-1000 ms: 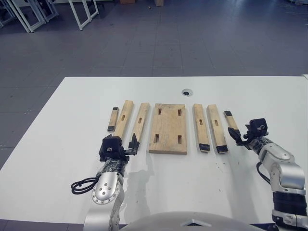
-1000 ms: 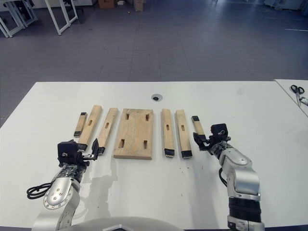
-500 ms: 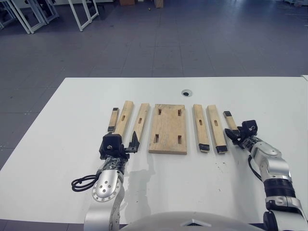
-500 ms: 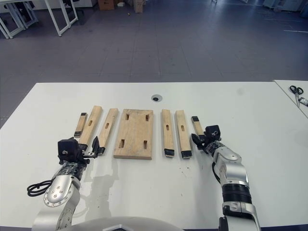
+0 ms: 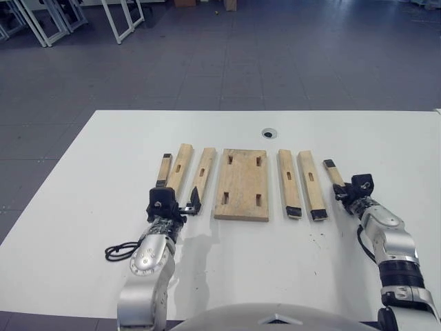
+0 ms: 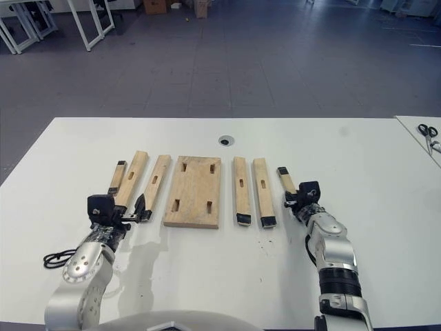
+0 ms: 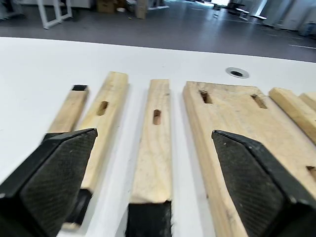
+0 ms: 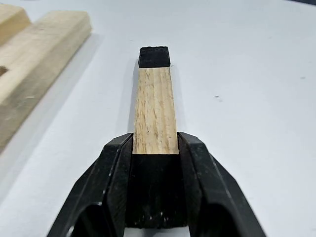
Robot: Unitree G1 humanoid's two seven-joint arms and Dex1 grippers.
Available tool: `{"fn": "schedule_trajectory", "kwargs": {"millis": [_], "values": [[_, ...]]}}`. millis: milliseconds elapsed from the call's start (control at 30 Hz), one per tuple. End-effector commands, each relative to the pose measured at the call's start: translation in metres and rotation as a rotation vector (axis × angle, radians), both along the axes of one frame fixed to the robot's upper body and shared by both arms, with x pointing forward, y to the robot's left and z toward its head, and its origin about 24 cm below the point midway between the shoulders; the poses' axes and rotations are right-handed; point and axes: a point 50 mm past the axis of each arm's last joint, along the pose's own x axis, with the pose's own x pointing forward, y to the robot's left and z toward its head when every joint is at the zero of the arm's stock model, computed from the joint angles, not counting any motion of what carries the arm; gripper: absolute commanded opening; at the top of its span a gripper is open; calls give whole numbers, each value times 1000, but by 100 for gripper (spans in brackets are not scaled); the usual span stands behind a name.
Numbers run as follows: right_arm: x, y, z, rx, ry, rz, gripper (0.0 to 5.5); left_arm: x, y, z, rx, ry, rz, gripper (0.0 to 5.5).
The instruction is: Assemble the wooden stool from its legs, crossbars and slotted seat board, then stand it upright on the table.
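Note:
The slotted seat board (image 5: 241, 183) lies flat at the table's middle. Two legs (image 5: 178, 169) (image 5: 202, 174) and a short crossbar (image 5: 162, 169) lie to its left. Two more legs (image 5: 288, 182) (image 5: 309, 183) and a second crossbar (image 5: 332, 172) lie to its right. My left gripper (image 7: 154, 134) is open, above the table near the black-tipped end of the inner left leg (image 7: 152, 143), with nothing between its fingers. My right gripper (image 5: 346, 194) is shut on the near black end of the right crossbar (image 8: 154, 106), which rests flat on the table.
A round cable hole (image 5: 268, 132) sits behind the seat board. A black cable (image 5: 120, 248) loops out from my left arm. Scissors (image 6: 427, 131) lie on a neighbouring table at the far right. Bare white tabletop (image 5: 275, 255) lies in front of the parts.
My right gripper has moved in from the right and closed on the right crossbar's near end. My left gripper has edged forward toward the inner left leg's near end.

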Motion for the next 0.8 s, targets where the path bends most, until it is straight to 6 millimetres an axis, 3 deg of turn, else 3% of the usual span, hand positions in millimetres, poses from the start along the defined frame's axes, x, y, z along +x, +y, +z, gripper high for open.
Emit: {"fn": "schedule_trajectory", "kwargs": {"millis": [33,133,233,333,467,800], "values": [[28,58,75,-43,-306,222,128,27,-17,24,-494,52,-313,429],[5,136,76,54,-336,548,128,49,-17,52,-858,17,-460,429],[-18,170,77,119,-351,692,128,64,-13,68,-994,30,-530,429],[-31,191,83,144,-364,782,128,68,-14,72,-1017,81,-548,429],[-44,202,80,160,-339,829,128,66,-16,63,-965,155,-541,429],[-23,180,73,61,-324,670,128,59,-5,72,-1026,140,-576,429]]}}
